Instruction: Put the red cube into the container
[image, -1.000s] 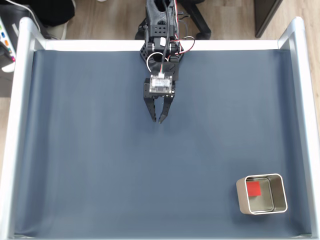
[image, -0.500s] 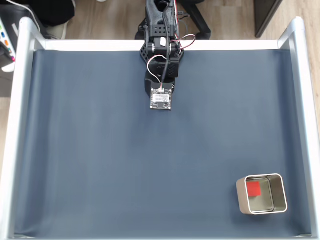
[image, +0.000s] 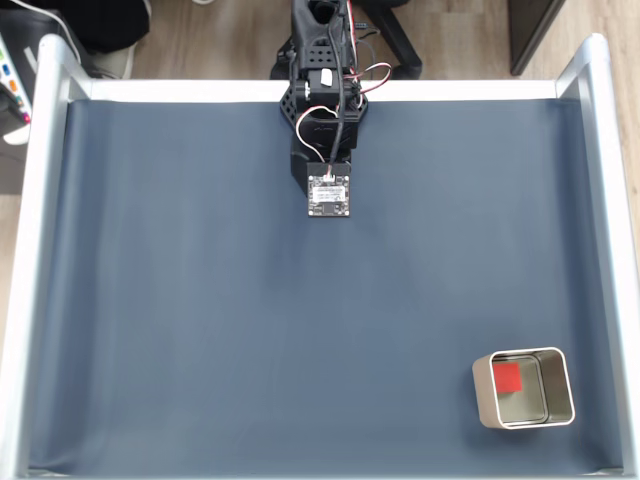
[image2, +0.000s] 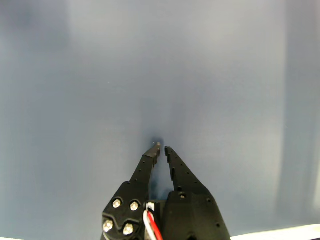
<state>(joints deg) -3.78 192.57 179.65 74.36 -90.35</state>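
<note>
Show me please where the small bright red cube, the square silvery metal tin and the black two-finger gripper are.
Small bright red cube (image: 509, 378): fixed view, top face.
Square silvery metal tin (image: 483, 394): fixed view, left wall.
Black two-finger gripper (image2: 162, 146): wrist view, between the fingertips.

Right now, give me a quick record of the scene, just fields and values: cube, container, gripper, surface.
cube: red cube lies inside the container, toward its left wall in the fixed view
container: metal tin, open top, lower right of the mat
gripper: nearly closed with a thin gap, nothing between the jaws, pointing down at bare mat
arm: folded near the top edge, far from the container
surface: dark blue mat
task state: appears done
</note>
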